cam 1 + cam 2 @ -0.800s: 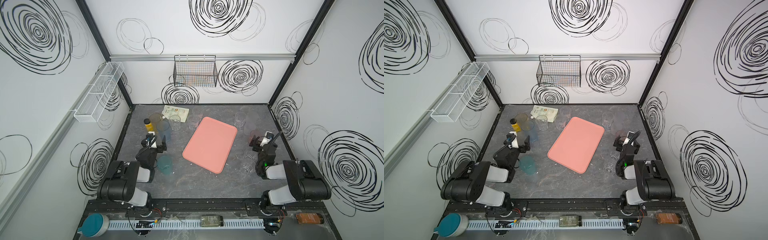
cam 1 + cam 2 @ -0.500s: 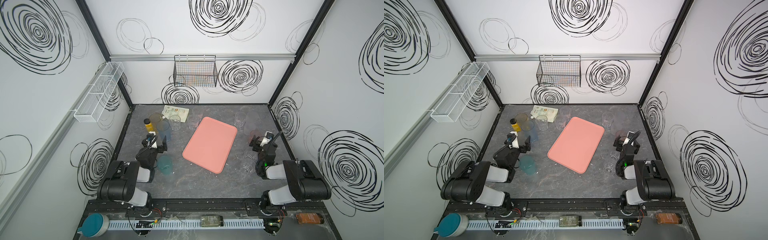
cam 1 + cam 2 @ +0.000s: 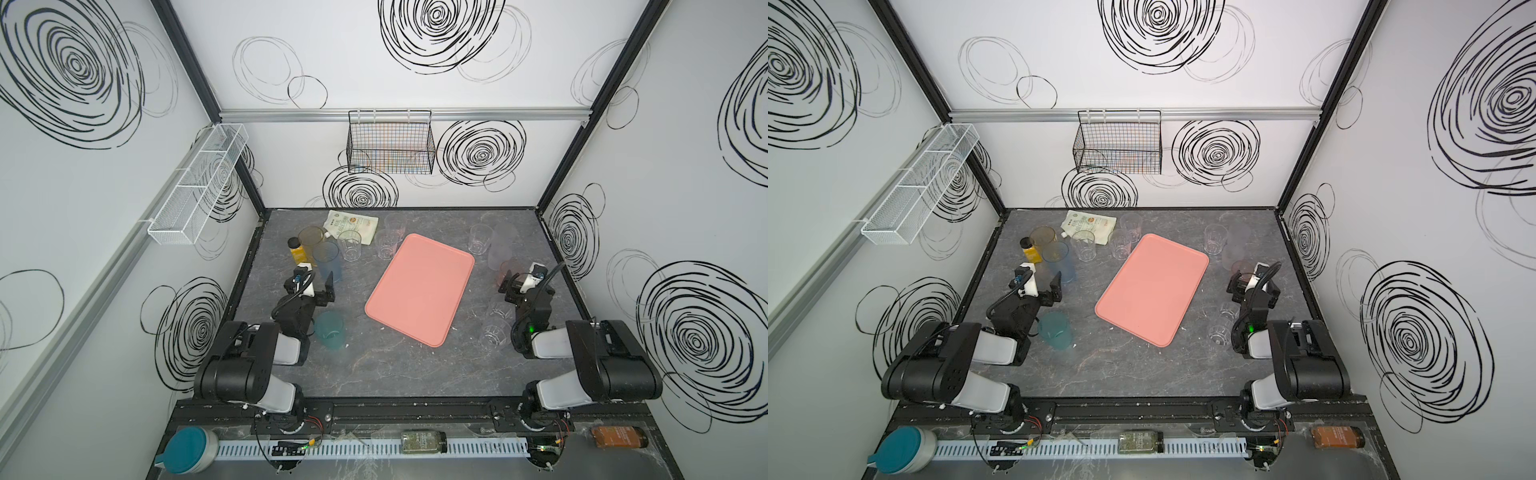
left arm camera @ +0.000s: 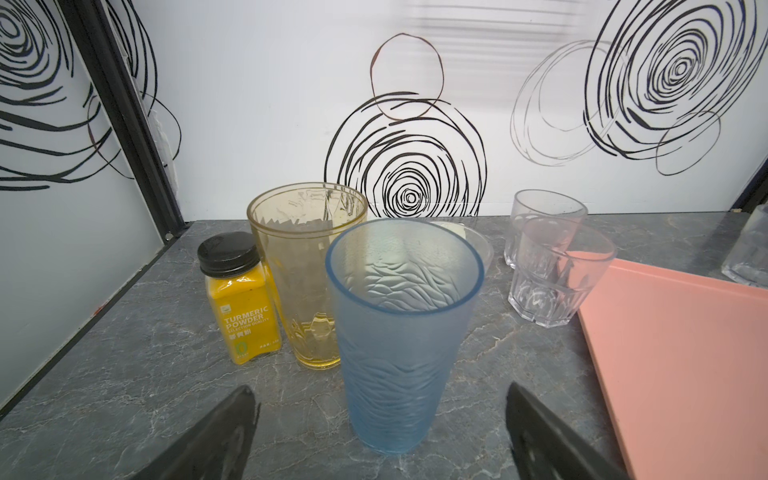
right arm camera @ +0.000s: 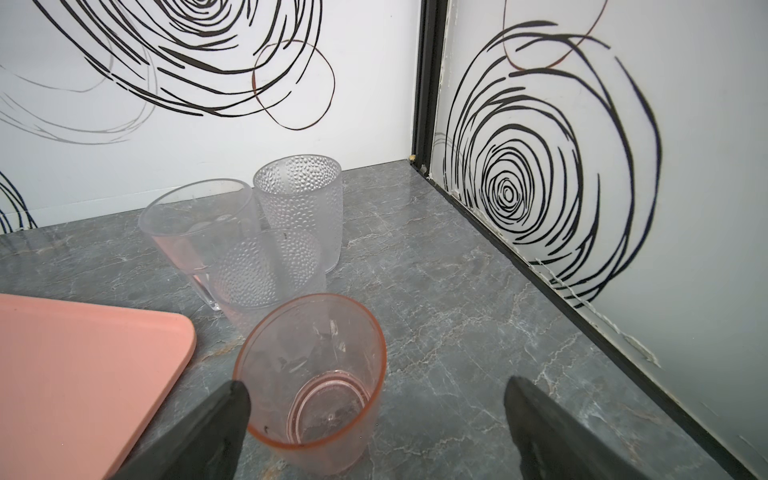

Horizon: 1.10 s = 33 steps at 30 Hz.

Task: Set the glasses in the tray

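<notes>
The salmon-pink tray (image 3: 419, 286) (image 3: 1152, 286) lies empty mid-table. My left gripper (image 3: 318, 282) (image 4: 379, 388) is open, just short of a tall blue glass (image 3: 328, 259) (image 4: 399, 332) that stands centred ahead of its gap. An amber glass (image 4: 305, 266) stands right behind the blue one, and a teal glass (image 3: 330, 330) stands beside the left arm. My right gripper (image 3: 521, 278) (image 5: 376, 382) is open around a pink glass (image 5: 311, 382), which stands close to one finger. Clear and frosted glasses (image 5: 297, 208) stand behind it.
A yellow turmeric bottle (image 4: 241, 299) stands beside the amber glass, and a white pouch (image 3: 351, 224) lies at the back. Clear faceted glasses (image 4: 552, 274) stand by the tray's far corner, and two more (image 3: 492, 336) stand next to the right arm. The walls are close on both sides.
</notes>
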{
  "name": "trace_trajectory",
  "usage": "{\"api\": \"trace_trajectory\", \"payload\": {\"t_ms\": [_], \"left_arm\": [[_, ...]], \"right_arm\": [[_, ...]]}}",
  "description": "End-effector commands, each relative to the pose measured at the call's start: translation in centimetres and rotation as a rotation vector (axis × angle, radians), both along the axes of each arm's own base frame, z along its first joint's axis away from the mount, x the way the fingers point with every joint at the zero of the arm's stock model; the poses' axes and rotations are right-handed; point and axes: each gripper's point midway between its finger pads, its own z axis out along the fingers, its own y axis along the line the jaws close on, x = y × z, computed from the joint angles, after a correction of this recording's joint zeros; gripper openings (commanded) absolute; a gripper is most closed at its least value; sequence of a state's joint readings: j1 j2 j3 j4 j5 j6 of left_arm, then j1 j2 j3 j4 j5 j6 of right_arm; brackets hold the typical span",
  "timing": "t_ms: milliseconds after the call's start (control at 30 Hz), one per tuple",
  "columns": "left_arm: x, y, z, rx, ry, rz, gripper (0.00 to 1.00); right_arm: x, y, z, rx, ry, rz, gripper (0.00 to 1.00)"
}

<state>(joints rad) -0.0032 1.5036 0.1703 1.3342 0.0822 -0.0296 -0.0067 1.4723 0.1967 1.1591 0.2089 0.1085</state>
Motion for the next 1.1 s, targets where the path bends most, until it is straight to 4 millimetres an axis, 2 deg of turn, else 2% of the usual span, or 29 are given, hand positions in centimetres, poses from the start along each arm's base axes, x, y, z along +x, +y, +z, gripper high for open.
{"api": "trace_trajectory", "payload": {"t_ms": [0,267,367,467,567,833,967,1067], "left_arm": [[0.2,0.1,1.9,0.009,-0.075,-0.005,0.96],[0.3,0.1,1.9,0.009,-0.072,-0.004,0.96],[0.0,0.5,2.0,0.021,-0.082,0.055,0.96],[-0.7,0.5,2.5,0.021,-0.114,0.065,0.96],[-1.0,0.4,2.8,0.028,-0.123,0.067,0.96],[-1.8,0.1,4.0,0.064,-0.135,0.116,0.96],[-1.9,0.5,4.3,0.058,-0.115,0.167,0.96],[-2.1,1.7,4.4,0.0,-0.082,0.262,0.96]], "right_arm": [[0.1,0.1,1.3,-0.009,-0.05,0.0,1.0],[0.8,0.1,0.9,0.024,-0.031,0.06,1.0],[0.7,0.3,1.0,0.014,-0.035,0.06,1.0],[0.8,0.5,1.6,0.002,-0.032,0.07,1.0],[1.2,-0.2,2.3,0.025,0.007,0.025,1.0],[0.7,-0.4,4.3,0.043,-0.006,-0.021,1.0],[1.1,-0.1,5.2,0.035,0.042,-0.067,1.0],[1.0,-0.5,5.8,0.13,0.055,-0.159,1.0]]}}
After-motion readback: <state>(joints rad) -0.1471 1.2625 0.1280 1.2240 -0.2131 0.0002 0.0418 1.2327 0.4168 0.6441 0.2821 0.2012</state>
